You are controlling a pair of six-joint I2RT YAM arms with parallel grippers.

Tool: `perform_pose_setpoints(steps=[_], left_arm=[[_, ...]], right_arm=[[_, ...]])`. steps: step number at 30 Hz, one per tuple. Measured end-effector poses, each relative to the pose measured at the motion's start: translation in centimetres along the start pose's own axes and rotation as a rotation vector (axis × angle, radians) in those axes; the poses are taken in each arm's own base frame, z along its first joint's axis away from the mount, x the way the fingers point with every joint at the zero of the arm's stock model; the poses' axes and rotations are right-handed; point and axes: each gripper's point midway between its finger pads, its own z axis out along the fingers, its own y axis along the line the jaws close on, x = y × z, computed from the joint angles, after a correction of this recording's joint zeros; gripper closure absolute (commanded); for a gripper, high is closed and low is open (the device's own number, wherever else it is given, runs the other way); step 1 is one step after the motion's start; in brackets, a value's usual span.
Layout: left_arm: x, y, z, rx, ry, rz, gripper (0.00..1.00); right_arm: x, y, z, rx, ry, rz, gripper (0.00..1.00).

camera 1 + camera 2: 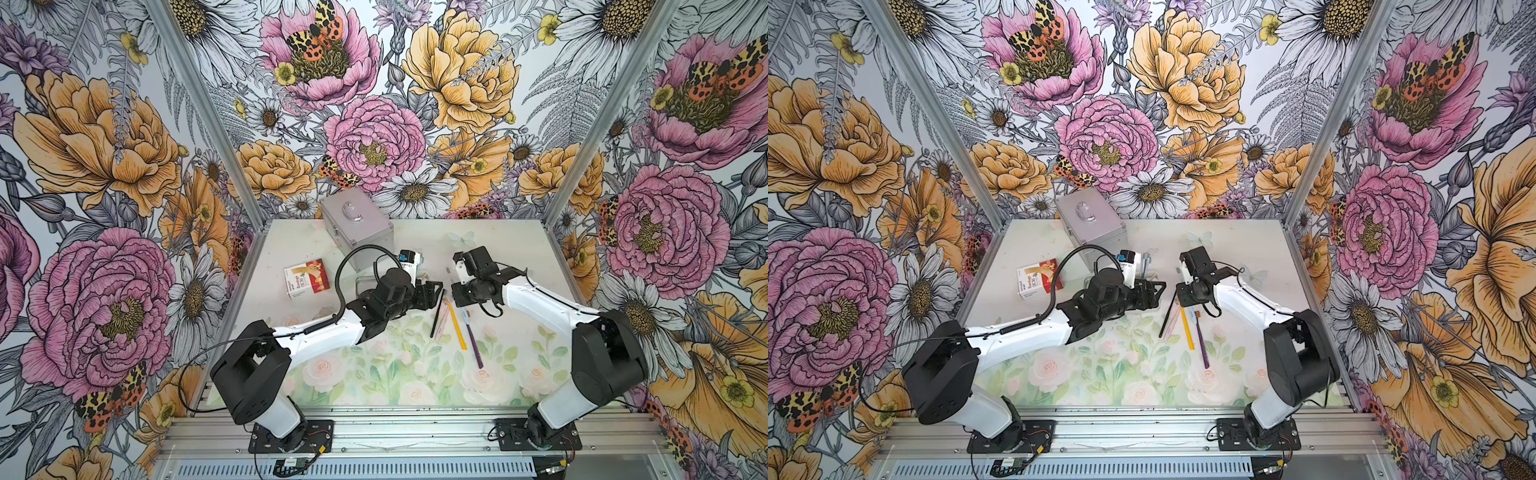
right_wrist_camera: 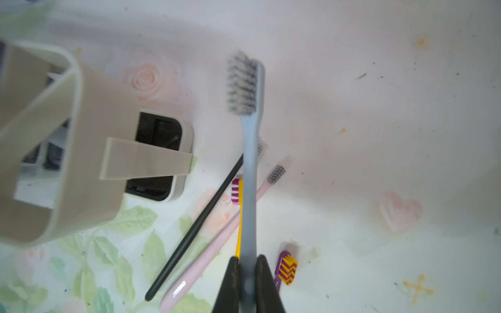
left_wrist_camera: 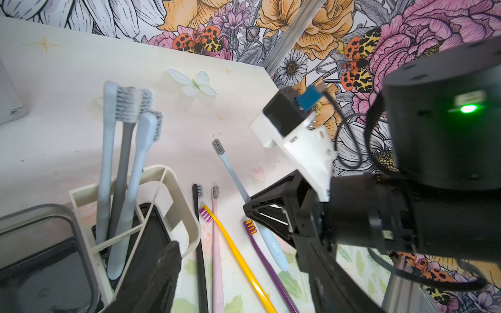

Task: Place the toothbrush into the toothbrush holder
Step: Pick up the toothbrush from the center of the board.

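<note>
— Closest to us, the right gripper [image 2: 248,261] has its two black fingers [image 2: 231,281] pressed onto the handle of the pale blue toothbrush [image 2: 250,168], pinching it partway along.

— So we hold it. Which way does it run from the jaws?

— The bristle end points out ahead of the fingers and the handle end trails behind them. In the left wrist view the shaft passes through the jaws on a slant, neither flat nor upright. Whether its tail clears the table [image 1: 519,257] we cannot tell.

— And the toothbrush holder [image 3: 187,214]?

— It stands just beside the right gripper, toward the left gripper [image 1: 432,293]. Its slotted white section is the end nearest the held toothbrush. Three grey and blue brushes [image 3: 126,162] stand in that section, heads up.

— Then we judge the move turns on that slant. The handle end must point down before we carry it across to a free slot.

— The right gripper does that, since it has the toothbrush. The left gripper hangs by the holder's end with its jaws spread, and we see nothing between them.

— Anything in the way?

— Four loose brushes [image 3: 217,244] lie on the table between the two grippers, under the path we expect.
</note>
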Motion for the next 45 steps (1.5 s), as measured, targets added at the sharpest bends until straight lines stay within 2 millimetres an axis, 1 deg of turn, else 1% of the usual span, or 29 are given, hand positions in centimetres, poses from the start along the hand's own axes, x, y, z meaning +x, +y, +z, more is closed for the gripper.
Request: perform_pose_setpoints(steps=[2, 5, 8, 11, 16, 21, 24, 26, 28, 31, 33, 34, 36, 41, 44, 45], left_arm=[[0.0, -0.2, 0.3, 0.011, 0.007, -0.003, 0.24], [0.0, -0.7, 0.8, 0.038, 0.016, -0.014, 0.23], [-0.1, -1.5, 1.8, 0.076, 0.023, -0.030, 0.23], [0.0, -1.8, 2.9, 0.095, 0.034, -0.040, 0.23], [0.5, -2.1, 4.1, 0.101, 0.050, -0.059, 0.21], [-0.3, -2.7, 4.7, 0.116, 0.033, -0.059, 0.21], [-0.8, -3.1, 4.9, 0.126, 0.020, -0.057, 0.22], [-0.8, -3.2, 5.1, 0.129, 0.018, -0.057, 0.26], [-0.7, -3.2, 5.3, 0.129, 0.020, -0.058, 0.31], [-0.5, -3.2, 5.5, 0.133, 0.028, -0.069, 0.46], [-0.6, -3.5, 5.5, 0.144, 0.027, -0.072, 0.56], [-0.6, -3.7, 5.5, 0.149, 0.027, -0.070, 0.58], [-0.5, -3.9, 5.5, 0.155, 0.031, -0.071, 0.60], [-0.6, -4.1, 5.5, 0.161, 0.028, -0.070, 0.73], [-0.7, -4.3, 5.4, 0.171, 0.026, -0.073, 0.86], [-0.8, -4.7, 5.4, 0.184, 0.025, -0.078, 0.94]], right_arm=[[-0.1, 0.6, -1.5, -0.032, -0.034, 0.001, 1.00], [-0.3, 1.5, -3.4, -0.078, -0.079, -0.002, 1.00], [-0.7, 2.5, -4.9, -0.133, -0.116, -0.003, 1.00], [-1.0, 3.2, -6.0, -0.169, -0.142, -0.003, 1.00], [-1.1, 3.7, -6.9, -0.194, -0.160, -0.006, 1.00], [-0.9, 4.0, -7.0, -0.211, -0.156, -0.009, 1.00], [-0.8, 4.2, -7.2, -0.217, -0.161, -0.010, 1.00], [-0.6, 4.2, -7.6, -0.219, -0.169, -0.012, 1.00], [-0.5, 4.2, -8.1, -0.221, -0.184, -0.015, 1.00], [-0.5, 4.3, -8.6, -0.223, -0.197, -0.018, 1.00], [-0.4, 4.3, -8.5, -0.223, -0.196, -0.018, 1.00], [-0.3, 4.2, -8.4, -0.222, -0.193, -0.017, 1.00], [-0.1, 4.2, -8.3, -0.221, -0.189, -0.017, 1.00], [0.0, 4.2, -8.3, -0.221, -0.187, -0.021, 1.00], [0.0, 4.2, -8.3, -0.220, -0.187, -0.023, 1.00], [0.0, 4.2, -8.2, -0.220, -0.186, -0.023, 1.00]])
